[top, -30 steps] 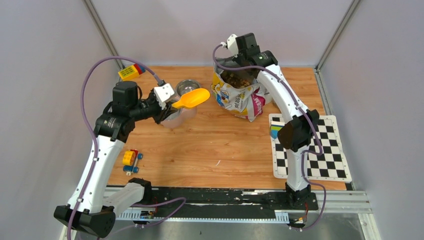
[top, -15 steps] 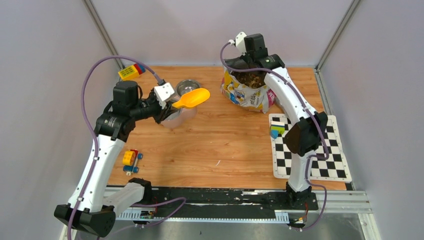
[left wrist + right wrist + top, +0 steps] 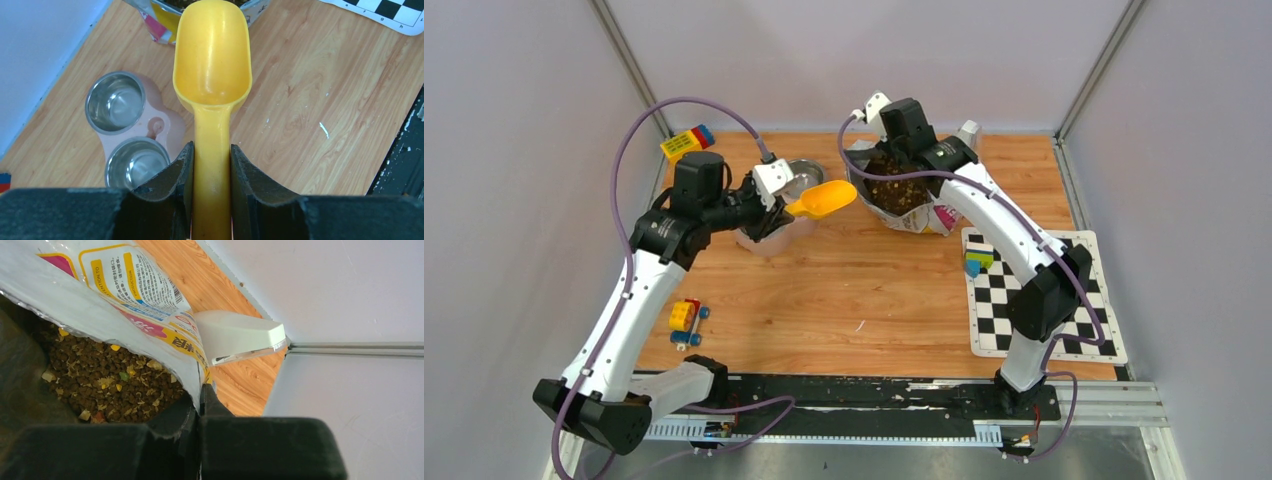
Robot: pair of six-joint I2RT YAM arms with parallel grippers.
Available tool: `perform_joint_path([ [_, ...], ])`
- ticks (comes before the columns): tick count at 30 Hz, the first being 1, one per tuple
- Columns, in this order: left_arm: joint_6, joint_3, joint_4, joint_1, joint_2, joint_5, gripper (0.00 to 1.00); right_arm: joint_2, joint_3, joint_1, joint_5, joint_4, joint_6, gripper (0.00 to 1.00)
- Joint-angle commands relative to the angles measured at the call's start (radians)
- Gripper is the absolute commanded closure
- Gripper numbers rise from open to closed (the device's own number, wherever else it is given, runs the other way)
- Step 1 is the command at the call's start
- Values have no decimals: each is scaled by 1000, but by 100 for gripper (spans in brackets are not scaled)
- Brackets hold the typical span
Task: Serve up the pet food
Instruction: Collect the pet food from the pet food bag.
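Brown kibble, the pet food (image 3: 107, 380), fills the open crinkly yellow-and-white bag (image 3: 902, 192) at the back of the table. My right gripper (image 3: 200, 392) is shut on the bag's rim (image 3: 192, 372), one finger inside and one outside. My left gripper (image 3: 211, 155) is shut on the handle of an empty yellow scoop (image 3: 212, 55). In the top view the scoop (image 3: 824, 200) is held above the table, its tip just left of the bag. The pink double steel bowl (image 3: 131, 135) sits below the scoop, both cups empty.
A white object (image 3: 240, 335) lies behind the bag by the back wall. A yellow block (image 3: 686, 143) is at the back left, a small toy car (image 3: 685, 320) at the front left. A checkerboard mat (image 3: 1044, 295) with a small block (image 3: 976, 260) lies at the right.
My right gripper has pulled the bag leftward, toward the scoop, with its mouth spread wider. My left arm has moved right and back, bringing the scoop close to the bag.
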Motion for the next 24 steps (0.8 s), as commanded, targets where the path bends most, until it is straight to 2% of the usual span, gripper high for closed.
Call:
perform_joint_path([
  [1,-28,74,-4,-36,15,-29,100,-45,24,19,15,114,86,100],
  [10,-110,137,-14,-44,50,-7,100,-12,26,89,-67,83,218,100],
  [15,-125,132,-37,-47,53,-36,100,-18,39,107,-162,47,303,100],
  [19,-98,151,-123,-87,80,-62,100,-22,21,111,-252,43,354,100],
  [24,-93,142,-167,-109,83,-140,100,-38,-48,114,-271,74,371,100],
])
